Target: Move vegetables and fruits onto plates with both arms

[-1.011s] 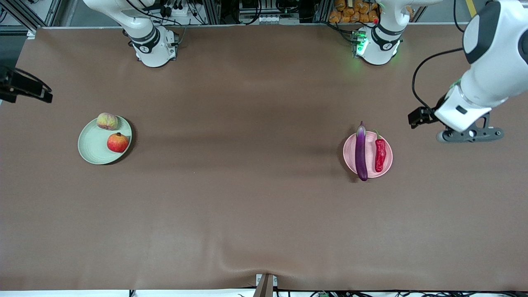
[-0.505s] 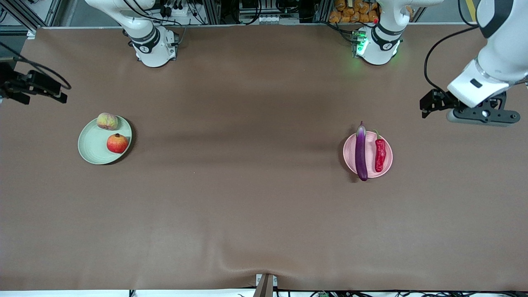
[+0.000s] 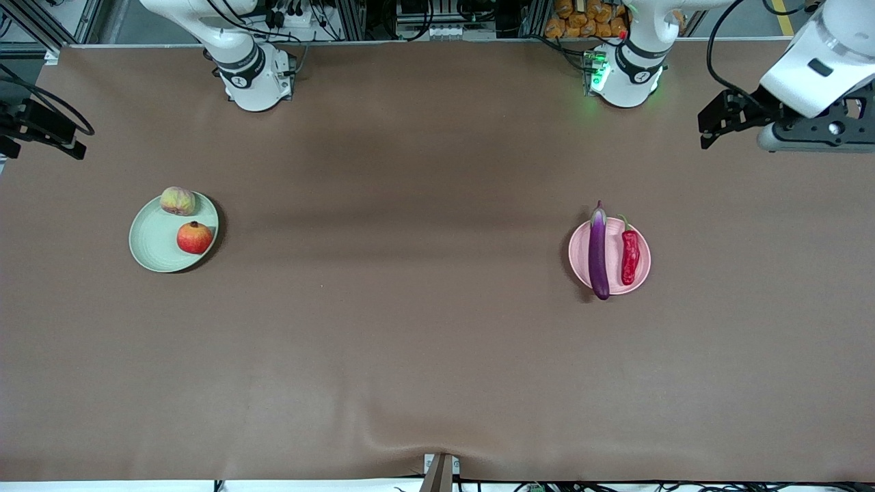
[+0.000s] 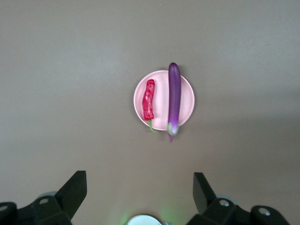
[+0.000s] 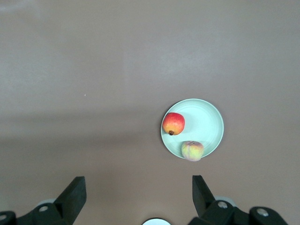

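Note:
The purple eggplant [image 3: 599, 253] and the red chili [image 3: 629, 256] lie side by side on the pink plate [image 3: 580, 256]. They also show in the left wrist view: eggplant [image 4: 174, 96], chili [image 4: 149, 99], plate [image 4: 161, 101]. The pomegranate [image 3: 195, 237] and the pinkish-tan fruit [image 3: 178, 201] sit on the mint plate [image 3: 152, 247]. The right wrist view shows the pomegranate [image 5: 173, 123], the tan fruit [image 5: 192, 150] and the plate [image 5: 206, 122]. My left gripper [image 4: 139, 187] is open and empty, high over the table at the left arm's end. My right gripper [image 5: 139, 187] is open and empty, high over the right arm's end.
A brown cloth [image 3: 410, 328] covers the table, with a crease [image 3: 403, 437] near the front edge. The right arm's base [image 3: 256, 82] and the left arm's base [image 3: 625, 78] stand along the robots' edge. The left hand [image 3: 806, 130] and the right hand [image 3: 37, 130] hang near the table's ends.
The left hand has risen and drawn away from the pink plate toward the robots' edge of the table. The right hand has shifted a little at its end. The food has not moved.

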Controlling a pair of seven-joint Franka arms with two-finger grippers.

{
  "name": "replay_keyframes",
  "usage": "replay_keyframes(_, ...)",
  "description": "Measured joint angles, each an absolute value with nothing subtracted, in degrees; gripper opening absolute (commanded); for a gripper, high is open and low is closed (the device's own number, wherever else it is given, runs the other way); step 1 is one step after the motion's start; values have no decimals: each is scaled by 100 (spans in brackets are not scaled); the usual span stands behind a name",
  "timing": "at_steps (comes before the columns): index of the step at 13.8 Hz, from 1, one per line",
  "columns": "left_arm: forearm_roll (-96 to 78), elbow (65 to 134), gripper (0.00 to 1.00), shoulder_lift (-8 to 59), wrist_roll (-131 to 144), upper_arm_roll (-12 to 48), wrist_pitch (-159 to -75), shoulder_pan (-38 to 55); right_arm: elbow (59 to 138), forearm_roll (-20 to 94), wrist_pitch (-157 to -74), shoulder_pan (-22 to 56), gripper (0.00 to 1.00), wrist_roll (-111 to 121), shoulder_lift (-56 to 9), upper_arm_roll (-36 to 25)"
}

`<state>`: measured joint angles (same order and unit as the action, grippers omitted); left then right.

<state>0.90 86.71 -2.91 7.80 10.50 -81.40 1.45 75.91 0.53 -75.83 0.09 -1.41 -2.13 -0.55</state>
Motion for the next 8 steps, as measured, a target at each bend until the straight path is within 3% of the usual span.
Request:
replay_keyframes(3,55,8250,100,-69,900,1037,-7663,112,7583,50,-7408,88,100,-124,-214,-57)
replay_keyframes(8,56,8228,100,-68,415,899,-7488,81,7672,50,-7356,136,100,-111,-215,-65)
